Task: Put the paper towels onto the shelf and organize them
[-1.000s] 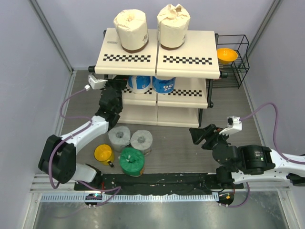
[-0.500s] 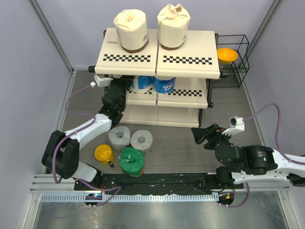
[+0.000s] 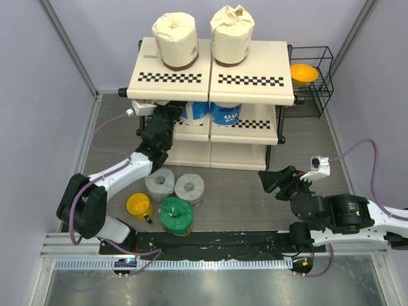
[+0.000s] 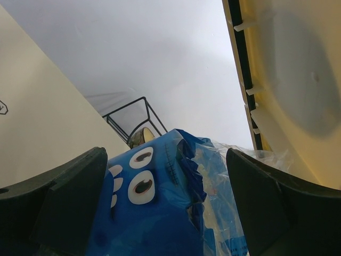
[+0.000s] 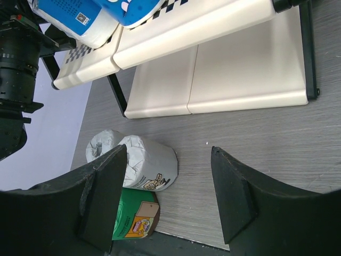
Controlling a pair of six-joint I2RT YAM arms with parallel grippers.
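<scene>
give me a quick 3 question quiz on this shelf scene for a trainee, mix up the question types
1. True or false: both cream rolls stand on the top board of the shelf.
2. Which rolls are on the table, not yet shelved?
A. two grey rolls and one green roll
B. two cream ones
C. none
3. Fill in: the ___ tool has a blue-and-white roll between its two sides on the middle board.

Key: 1 true; 2 A; 3 left, the left tool.
</scene>
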